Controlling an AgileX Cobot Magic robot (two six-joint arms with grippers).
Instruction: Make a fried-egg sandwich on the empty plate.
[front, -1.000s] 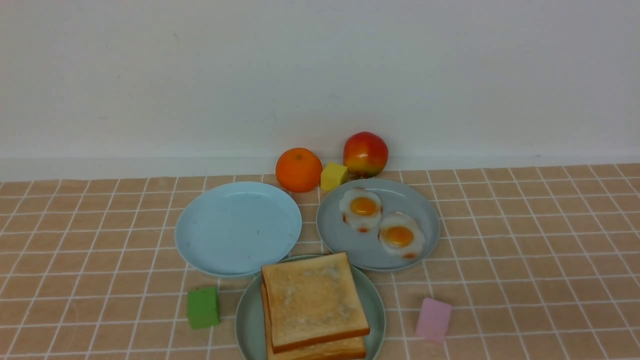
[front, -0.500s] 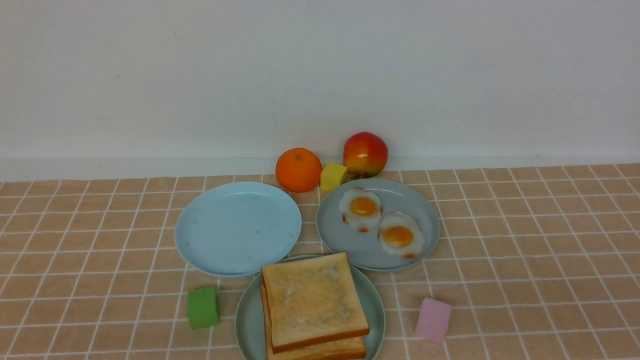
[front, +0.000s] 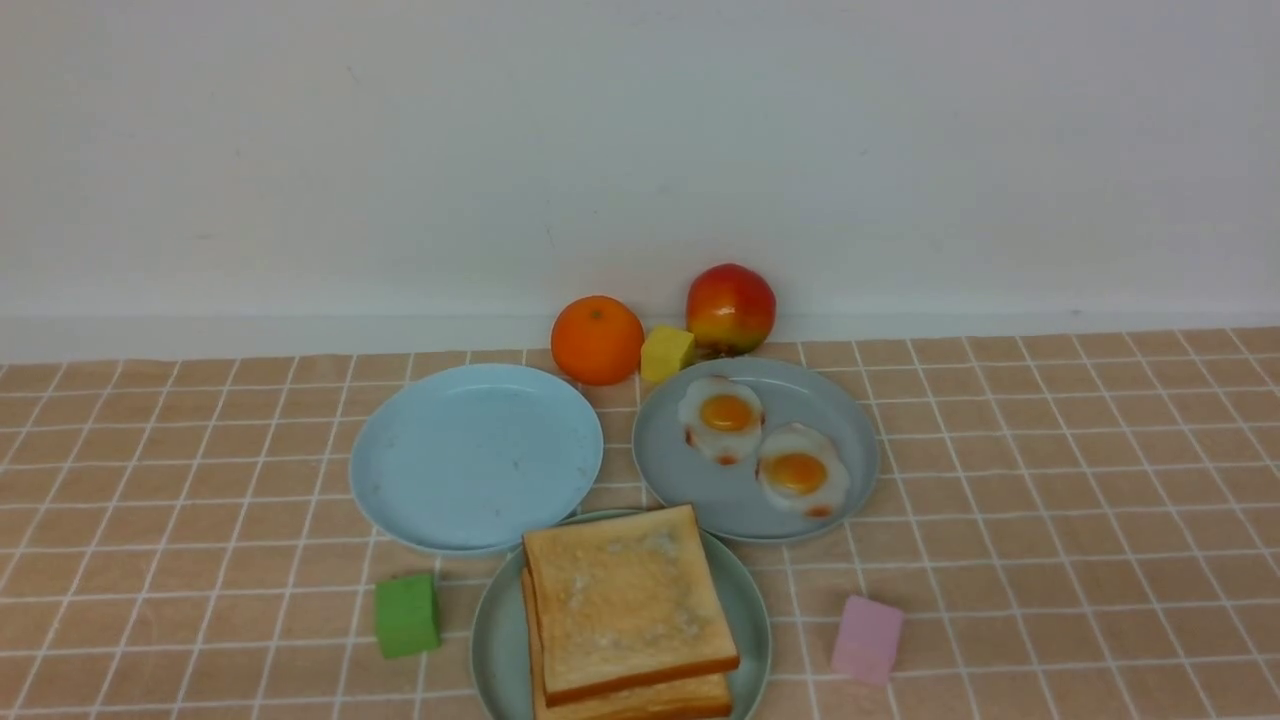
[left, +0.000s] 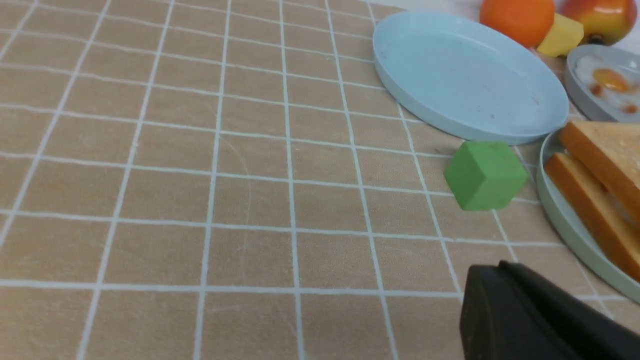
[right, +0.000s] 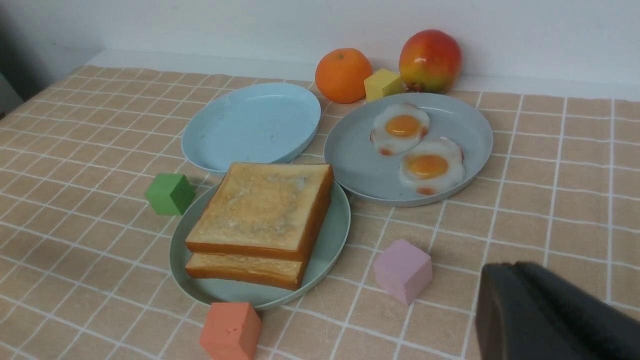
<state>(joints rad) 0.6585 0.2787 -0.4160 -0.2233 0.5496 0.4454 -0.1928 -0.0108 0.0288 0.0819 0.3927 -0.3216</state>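
Two toast slices (front: 625, 600) lay stacked, the top one slightly askew over the lower, on the mint plate (front: 752, 625) at the near middle of the worktop (front: 1100, 500). No egg showed between them. Two fried eggs (front: 722, 415) lay side by side, edges touching, on the grey plate (front: 835, 405), which stood just behind and to the right of the mint plate, their rims close. The blue plate (front: 475, 455) stood to the left of the grey one, just behind the mint plate, and held nothing.

A green cube (front: 406, 614) sat on the cloth just left of the mint plate, near the blue plate's front rim. A pink cube (front: 866, 638) sat to the right of the mint plate. In the right wrist view a red-orange cube (right: 230, 330) stood against the mint plate's near rim. Behind the plates, by the wall, an orange (front: 597, 339), a yellow cube (front: 667, 352) and an apple (front: 731, 308) stood in a row, the cube tucked between the two fruits.

Neither arm showed in the front view. The left claw (left: 492, 280) appeared only as a dark tip in its wrist view, clenched on nothing, above bare cloth near the green cube. The right claw (right: 505, 275) was likewise a dark tip to the right of the pink cube; whether it was clenched or released I cannot tell.
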